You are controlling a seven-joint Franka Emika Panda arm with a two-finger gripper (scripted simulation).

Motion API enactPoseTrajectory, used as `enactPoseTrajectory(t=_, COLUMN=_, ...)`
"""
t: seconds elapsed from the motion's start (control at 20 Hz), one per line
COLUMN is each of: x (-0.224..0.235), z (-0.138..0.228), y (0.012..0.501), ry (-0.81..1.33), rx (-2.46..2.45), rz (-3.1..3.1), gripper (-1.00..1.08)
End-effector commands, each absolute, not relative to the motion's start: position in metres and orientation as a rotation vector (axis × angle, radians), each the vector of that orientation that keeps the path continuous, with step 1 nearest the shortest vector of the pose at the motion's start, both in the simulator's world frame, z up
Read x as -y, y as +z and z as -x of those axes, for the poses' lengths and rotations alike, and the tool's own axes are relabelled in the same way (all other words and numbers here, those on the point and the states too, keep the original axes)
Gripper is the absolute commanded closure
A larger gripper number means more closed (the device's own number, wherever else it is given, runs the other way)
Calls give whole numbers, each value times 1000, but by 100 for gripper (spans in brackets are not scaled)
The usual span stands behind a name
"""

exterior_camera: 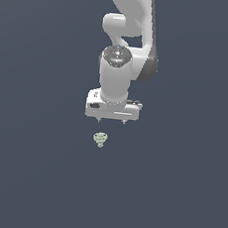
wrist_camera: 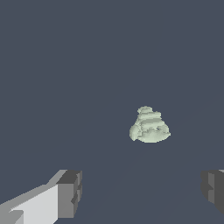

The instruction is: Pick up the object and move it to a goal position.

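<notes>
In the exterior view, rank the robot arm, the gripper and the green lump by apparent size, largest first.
1. Robot arm, by far the largest.
2. Gripper, the wide block with short fingers below.
3. Green lump, much smaller than the gripper.

The single white arm (exterior_camera: pixel 124 42) hangs vertically, its wrist directed straight down. The gripper (exterior_camera: pixel 112 121) is spread wide and holds nothing. In the wrist view its two dark grey fingertips (wrist_camera: pixel 70 192) stand well apart with empty space between them.
</notes>
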State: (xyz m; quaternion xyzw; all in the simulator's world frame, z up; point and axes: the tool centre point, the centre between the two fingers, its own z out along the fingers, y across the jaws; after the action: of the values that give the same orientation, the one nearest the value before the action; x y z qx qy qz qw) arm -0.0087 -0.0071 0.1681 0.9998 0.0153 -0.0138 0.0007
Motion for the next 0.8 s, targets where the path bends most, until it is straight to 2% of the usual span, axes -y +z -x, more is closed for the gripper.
enactPoseTrajectory(t=0.0, x=7, z=9, y=168, ry=-43, rx=-48, rz=-3139, gripper=-92)
enactPoseTrajectory(t=0.75, x=24, z=1, y=186, ry=-22, rx=18, rz=-3143, gripper=-92)
